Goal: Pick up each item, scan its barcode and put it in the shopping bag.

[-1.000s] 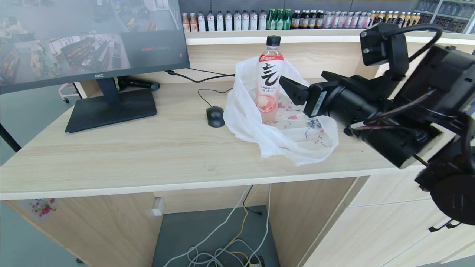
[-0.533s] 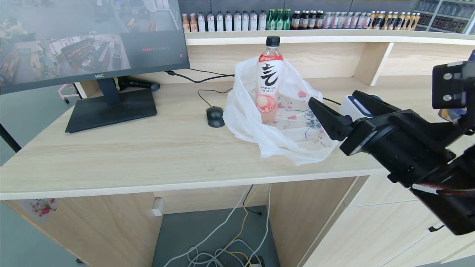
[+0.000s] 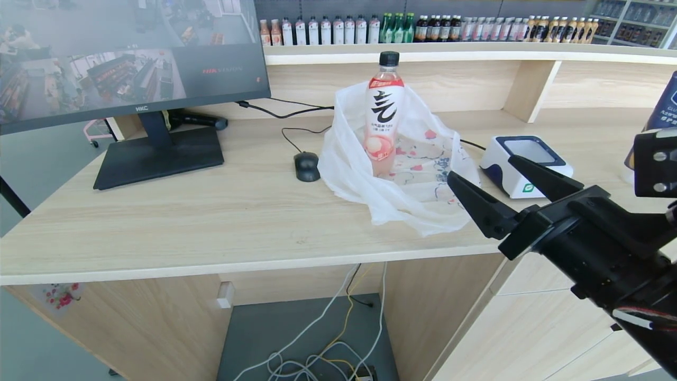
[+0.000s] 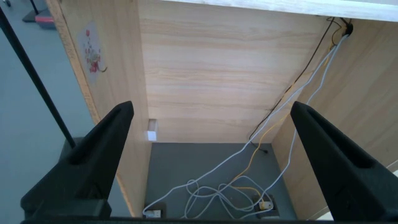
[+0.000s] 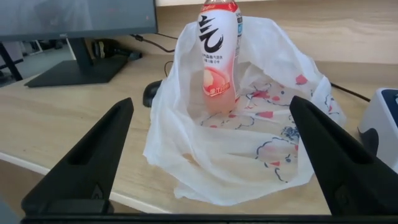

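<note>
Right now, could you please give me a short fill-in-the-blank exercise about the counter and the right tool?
1. The pink bottle stands ____ inside the shopping bag.
2. The black mouse lies on the counter on the bag's ____ side in the head view.
3. The right tool is ____ and holds nothing.
Missing words: upright; left; open.

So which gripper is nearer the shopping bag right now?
Right. The right gripper, jaws open, hangs just beside the shopping bag at the height of the counter. The left gripper is down below the counter, facing the cables underneath.
</note>
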`<state>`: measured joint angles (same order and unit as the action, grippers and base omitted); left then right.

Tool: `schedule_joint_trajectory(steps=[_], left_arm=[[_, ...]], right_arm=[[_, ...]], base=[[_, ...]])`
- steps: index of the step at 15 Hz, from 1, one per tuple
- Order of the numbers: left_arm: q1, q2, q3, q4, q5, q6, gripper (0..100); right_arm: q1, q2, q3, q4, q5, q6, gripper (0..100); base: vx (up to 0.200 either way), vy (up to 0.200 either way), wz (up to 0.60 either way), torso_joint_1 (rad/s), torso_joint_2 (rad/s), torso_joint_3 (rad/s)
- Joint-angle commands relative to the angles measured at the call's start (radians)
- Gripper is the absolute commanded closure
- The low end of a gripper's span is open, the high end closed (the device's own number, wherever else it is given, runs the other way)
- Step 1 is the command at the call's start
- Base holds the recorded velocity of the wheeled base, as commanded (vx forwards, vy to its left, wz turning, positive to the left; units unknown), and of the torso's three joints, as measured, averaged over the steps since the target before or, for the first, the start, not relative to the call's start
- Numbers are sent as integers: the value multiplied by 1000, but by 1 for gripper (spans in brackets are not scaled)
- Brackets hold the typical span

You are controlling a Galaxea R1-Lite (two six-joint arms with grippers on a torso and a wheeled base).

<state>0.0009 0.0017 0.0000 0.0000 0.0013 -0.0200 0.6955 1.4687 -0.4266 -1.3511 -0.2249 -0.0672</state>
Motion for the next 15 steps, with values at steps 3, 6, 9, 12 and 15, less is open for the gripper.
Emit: schedule_joint_trajectory(steps=[3,6,9,12,15], left_arm=[[1,0,0,0,0,0,0],[1,0,0,0,0,0,0],[1,0,0,0,0,0,0],[1,0,0,0,0,-1,0],[1,0,0,-2,0,-3,0]], right_arm=[[-1,-2,8,0,1,0,0],[-1,-1,6,-2,1,0,0],[-2,-1,8,-5,2,0,0],[-2,1,-18,4,4,0,0],[-1,1,-21,21,-2,-8,0]], base=[[-133,0,0,11,5,-2],[0,0,0,0,0,0],[0,-200,0,7,9,1],[0,-200,0,9,7,2],[0,-200,0,-1,1,4]])
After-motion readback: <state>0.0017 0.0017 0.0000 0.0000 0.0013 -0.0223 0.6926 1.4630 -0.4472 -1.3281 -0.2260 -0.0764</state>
